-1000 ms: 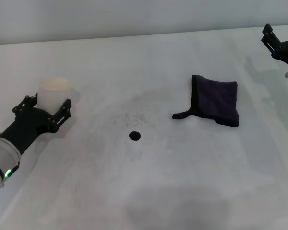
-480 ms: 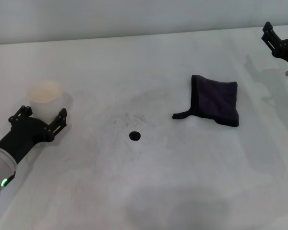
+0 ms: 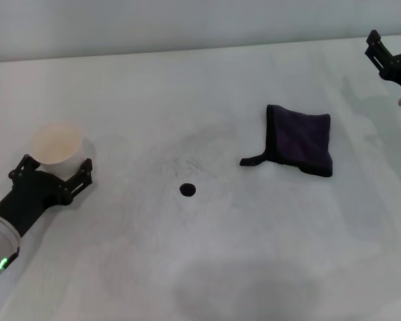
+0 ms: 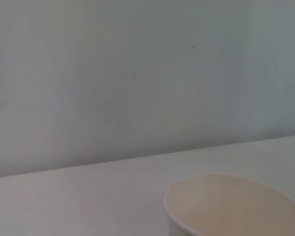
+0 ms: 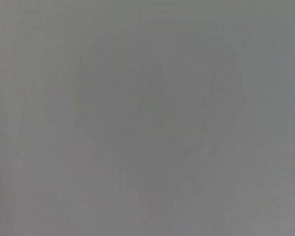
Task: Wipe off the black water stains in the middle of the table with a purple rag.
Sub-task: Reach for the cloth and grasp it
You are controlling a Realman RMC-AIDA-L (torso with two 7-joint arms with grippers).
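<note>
The black water stain [image 3: 187, 190] is a small round spot in the middle of the white table [image 3: 207, 267]. The purple rag [image 3: 297, 140] lies flat to its right, its small tail pointing toward the stain. My left gripper [image 3: 53, 168] is at the near left, far from both, with its fingers around the base of a white cup [image 3: 55, 143]. The cup's rim also shows in the left wrist view [image 4: 233, 196]. My right gripper [image 3: 392, 47] hangs open and empty at the far right edge, beyond the rag. The right wrist view shows only blank grey.
Faint grey smears [image 3: 187, 160] surround the stain. A wall runs along the table's far edge [image 3: 187, 50]. Bare tabletop lies between the stain and the rag and along the front.
My left gripper has moved toward the near left, and the white cup has moved with it and sits lower. The rag, the stain and the right gripper have not moved.
</note>
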